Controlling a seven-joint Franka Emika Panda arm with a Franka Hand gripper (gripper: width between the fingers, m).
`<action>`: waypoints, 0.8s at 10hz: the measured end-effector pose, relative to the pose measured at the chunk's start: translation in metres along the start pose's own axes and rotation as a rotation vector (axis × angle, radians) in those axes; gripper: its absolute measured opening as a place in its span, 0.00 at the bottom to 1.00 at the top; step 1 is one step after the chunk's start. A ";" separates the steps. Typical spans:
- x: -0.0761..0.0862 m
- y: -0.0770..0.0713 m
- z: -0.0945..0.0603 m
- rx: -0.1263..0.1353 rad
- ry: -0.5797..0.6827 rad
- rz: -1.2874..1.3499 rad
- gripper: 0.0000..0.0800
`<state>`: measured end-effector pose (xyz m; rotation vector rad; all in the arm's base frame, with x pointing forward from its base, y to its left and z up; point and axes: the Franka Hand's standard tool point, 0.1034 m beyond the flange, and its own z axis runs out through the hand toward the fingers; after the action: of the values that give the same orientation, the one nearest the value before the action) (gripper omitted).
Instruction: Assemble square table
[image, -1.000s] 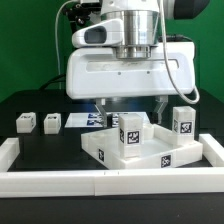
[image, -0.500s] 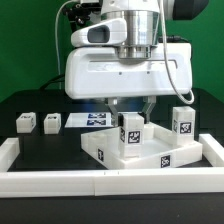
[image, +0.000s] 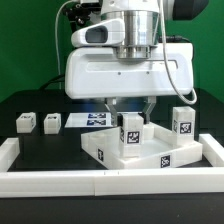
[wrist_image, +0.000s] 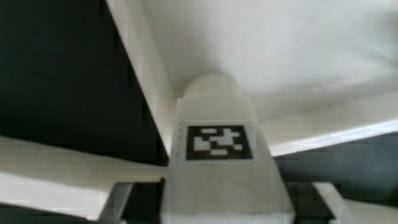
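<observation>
grip: pincer (image: 131, 107) is clasping the upright leg (image: 131, 134) by its flat sides | handling: seeming light, stiff, slick (hard plastic)

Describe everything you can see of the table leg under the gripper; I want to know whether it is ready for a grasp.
The table leg is a small white block, plastic by its look, with a black-and-white tag on the side facing the exterior view. It stands upright on the square tabletop panel, inside the raised rim. The gripper straddles its top, one finger on each side; the fingers are closed on it.
</observation>
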<state>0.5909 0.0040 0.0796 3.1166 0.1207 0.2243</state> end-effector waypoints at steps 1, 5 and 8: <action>0.000 -0.001 0.000 0.000 0.003 0.091 0.36; 0.001 -0.001 0.001 0.005 0.010 0.421 0.36; 0.002 -0.003 0.002 0.013 0.011 0.689 0.36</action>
<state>0.5927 0.0067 0.0784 3.0332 -0.9562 0.2398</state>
